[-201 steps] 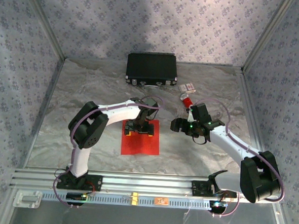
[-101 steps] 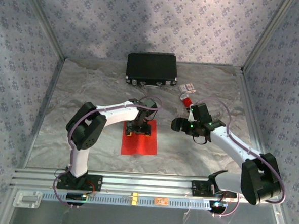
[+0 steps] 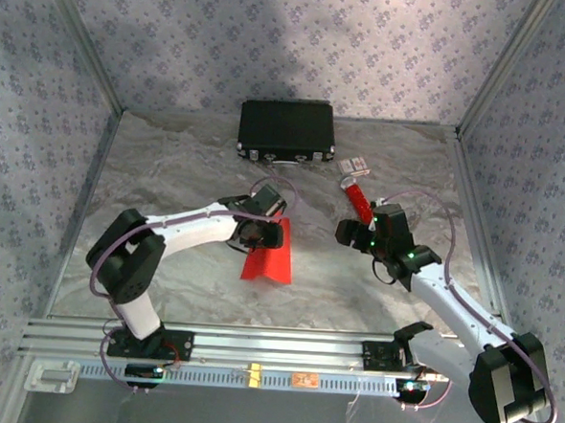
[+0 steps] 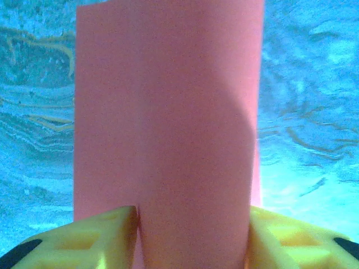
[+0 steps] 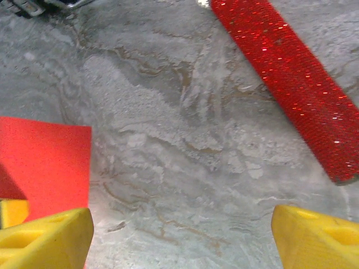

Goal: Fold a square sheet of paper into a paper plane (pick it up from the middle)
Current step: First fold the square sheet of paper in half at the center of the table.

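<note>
The square sheet of paper point(image 3: 268, 259) is bright red and lies mid-table, humped up into a narrower fold rather than flat; it has no paper plane shape. My left gripper point(image 3: 257, 235) sits at its far edge. In the left wrist view the sheet point(image 4: 168, 112) bulges up between the two yellow fingers point(image 4: 106, 231), which press on both sides of the hump, so the left gripper point(image 4: 190, 217) is still closing on it. My right gripper point(image 3: 350, 233) hovers to the right of the sheet, open point(image 5: 182, 224) over bare table, with the sheet's edge point(image 5: 45, 162) at its left.
A red glittery tube point(image 3: 357, 197) lies just beyond the right gripper, slanting across the right wrist view as the tube point(image 5: 291, 78). A black case point(image 3: 287, 128) stands at the back, a small white item point(image 3: 354, 164) beside it. Patterned walls enclose the table.
The left jaws have closed in on the sheet, which has buckled from flat into a narrow hump. The left gripper has risen slightly; the right arm has drawn back slightly to the right.
</note>
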{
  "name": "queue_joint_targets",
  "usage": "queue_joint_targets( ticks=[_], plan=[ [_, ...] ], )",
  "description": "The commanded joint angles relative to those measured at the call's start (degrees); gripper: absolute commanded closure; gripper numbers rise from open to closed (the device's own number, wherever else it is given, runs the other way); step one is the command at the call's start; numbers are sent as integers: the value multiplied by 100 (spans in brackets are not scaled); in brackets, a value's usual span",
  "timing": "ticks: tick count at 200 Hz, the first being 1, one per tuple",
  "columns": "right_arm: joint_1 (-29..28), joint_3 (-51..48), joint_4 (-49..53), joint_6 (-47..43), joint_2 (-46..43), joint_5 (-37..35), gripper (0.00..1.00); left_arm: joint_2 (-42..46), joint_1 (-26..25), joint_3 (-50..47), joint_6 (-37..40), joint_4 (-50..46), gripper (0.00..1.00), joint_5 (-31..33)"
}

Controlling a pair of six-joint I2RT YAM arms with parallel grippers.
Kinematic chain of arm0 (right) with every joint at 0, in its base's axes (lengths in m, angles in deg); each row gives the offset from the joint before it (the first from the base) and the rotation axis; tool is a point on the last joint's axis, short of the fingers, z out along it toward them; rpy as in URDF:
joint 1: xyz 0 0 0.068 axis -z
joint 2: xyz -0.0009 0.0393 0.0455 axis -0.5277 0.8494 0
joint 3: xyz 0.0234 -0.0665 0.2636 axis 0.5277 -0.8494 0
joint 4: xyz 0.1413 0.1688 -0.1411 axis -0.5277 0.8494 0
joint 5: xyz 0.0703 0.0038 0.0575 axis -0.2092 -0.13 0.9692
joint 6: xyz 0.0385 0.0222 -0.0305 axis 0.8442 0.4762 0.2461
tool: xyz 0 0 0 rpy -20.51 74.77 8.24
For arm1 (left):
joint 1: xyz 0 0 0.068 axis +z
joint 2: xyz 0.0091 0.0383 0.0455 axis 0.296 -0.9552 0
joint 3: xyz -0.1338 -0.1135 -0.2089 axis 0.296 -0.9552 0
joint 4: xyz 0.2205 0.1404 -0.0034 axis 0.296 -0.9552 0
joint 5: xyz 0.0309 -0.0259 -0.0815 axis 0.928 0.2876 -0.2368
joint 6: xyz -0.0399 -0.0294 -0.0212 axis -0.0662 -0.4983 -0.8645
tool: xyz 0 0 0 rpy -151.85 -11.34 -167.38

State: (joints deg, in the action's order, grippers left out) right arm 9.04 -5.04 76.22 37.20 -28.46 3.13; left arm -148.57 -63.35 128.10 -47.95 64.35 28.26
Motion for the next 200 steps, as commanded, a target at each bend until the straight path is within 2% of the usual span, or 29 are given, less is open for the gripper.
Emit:
queue_joint_targets(
  ticks=[1, 48, 70, 98, 134, 170, 200],
  plan=[
    [101, 160, 268, 171, -25, -253, 16, 227, 52, -215, 144, 712, 52, -180],
    [552, 50, 83, 295, -35, 689, 16, 254, 600, -192, -70, 1032, 54, -1899],
    [722, -22, -229, 395, -23, 1245, 17, 312, 775, -369, -249, 1565, 57, -2549],
    [790, -8, -417, 574, 21, 1599, 19, 355, 962, -620, -722, 2397, 60, -3229],
    [913, -17, -924, 800, 279, 2374, 20, 207, 1040, -825, -1199, 3402, 61, -3720],
    [915, 118, -1238, 1043, 773, 2824, 22, -202, 1036, -1181, -1951, 4748, 62, -4051],
    [805, 161, -1409, 1108, 1002, 2856, 24, -397, 1042, -1362, -1989, 4896, 62, -3943]
  ],
)
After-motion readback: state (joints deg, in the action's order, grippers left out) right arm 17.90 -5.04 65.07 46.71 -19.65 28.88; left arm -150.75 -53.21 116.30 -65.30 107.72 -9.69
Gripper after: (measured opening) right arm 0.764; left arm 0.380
